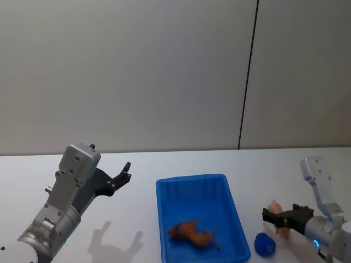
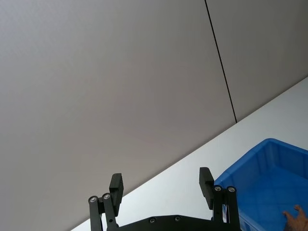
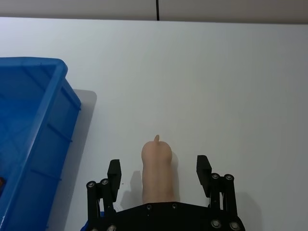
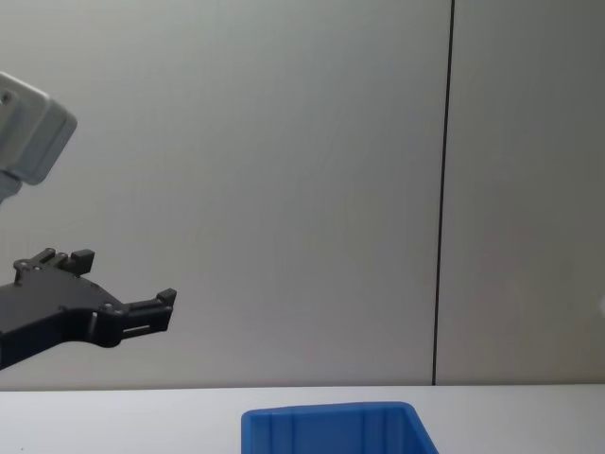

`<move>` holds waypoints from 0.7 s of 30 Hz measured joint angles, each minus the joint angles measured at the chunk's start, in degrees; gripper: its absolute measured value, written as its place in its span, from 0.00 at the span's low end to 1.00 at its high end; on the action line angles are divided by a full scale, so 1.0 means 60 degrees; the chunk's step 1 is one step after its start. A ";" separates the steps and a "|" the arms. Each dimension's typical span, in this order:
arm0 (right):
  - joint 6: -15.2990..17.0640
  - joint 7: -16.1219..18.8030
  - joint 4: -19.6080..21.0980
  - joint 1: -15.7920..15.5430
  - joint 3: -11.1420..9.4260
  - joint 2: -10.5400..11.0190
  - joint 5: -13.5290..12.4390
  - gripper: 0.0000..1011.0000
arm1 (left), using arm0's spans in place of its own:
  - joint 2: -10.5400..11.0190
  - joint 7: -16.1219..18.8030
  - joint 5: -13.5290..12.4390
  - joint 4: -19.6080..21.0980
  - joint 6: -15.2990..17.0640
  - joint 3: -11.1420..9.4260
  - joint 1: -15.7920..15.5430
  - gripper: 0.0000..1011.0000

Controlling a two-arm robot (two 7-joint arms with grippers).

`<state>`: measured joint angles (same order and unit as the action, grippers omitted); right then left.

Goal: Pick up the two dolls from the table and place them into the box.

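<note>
Ahead of me stands a plain pale grey wall [image 1: 137, 71], split by one thin dark vertical seam [image 1: 248, 74] right of centre. Its foot meets the far edge of my white tabletop [image 1: 181, 161]. The light is soft and even.

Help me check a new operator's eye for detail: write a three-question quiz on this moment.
1. True or false: the blue box already holds a brown doll.
2. Which gripper has a finger on each side of the pink doll lying on the table? A) left B) right
3. Fill in: the left gripper, raised beside the box, is ___ (open or shut).

Key: 1 true; 2 B, the right gripper; 3 open.
</note>
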<state>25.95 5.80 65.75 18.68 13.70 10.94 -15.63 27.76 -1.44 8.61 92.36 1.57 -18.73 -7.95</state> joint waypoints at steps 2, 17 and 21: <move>0.0072 0.0004 -0.0115 0.0091 0.0005 -0.0031 -0.0007 0.94 | 0.0000 0.0000 0.0000 -0.0001 0.0000 0.0000 0.0000 0.99; 0.0647 0.0093 -0.1065 0.0696 0.0050 -0.0289 0.0032 0.53 | 0.0000 0.0000 0.0000 -0.0001 -0.0001 0.0000 0.0000 0.99; 0.0662 0.0110 -0.1074 0.0725 0.0055 -0.0305 0.0055 0.37 | 0.0000 0.0000 0.0001 -0.0001 0.0000 0.0000 0.0000 0.99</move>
<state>29.92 6.46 59.31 23.03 14.04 9.11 -15.30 27.76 -1.44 8.62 92.35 1.57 -18.72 -7.95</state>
